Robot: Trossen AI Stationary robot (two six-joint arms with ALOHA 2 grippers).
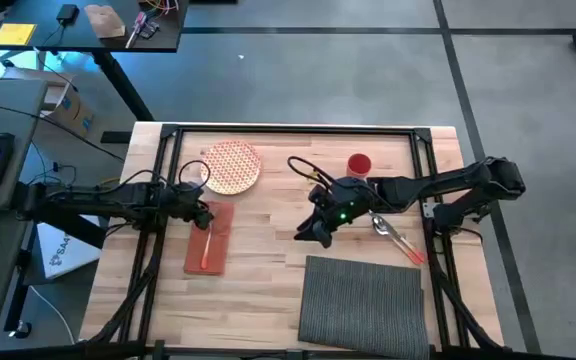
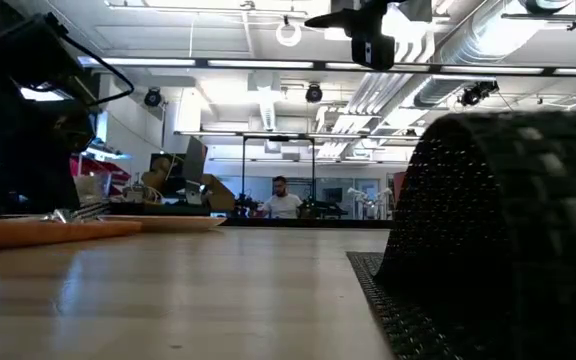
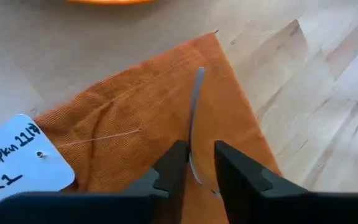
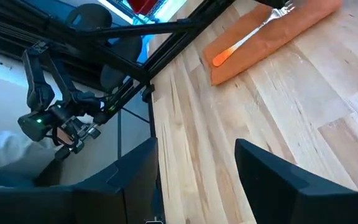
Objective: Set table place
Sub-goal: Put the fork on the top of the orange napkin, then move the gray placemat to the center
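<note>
Left claw (image 3: 194, 163) is slightly open around a fork (image 3: 194, 118) on the napkin (image 3: 135, 124); right claw (image 4: 194, 180) is hovering released; a loose pinch could drop it.

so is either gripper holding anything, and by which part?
Left gripper is partly open around the fork on the orange napkin, not holding it. Right gripper is open, empty.
</note>
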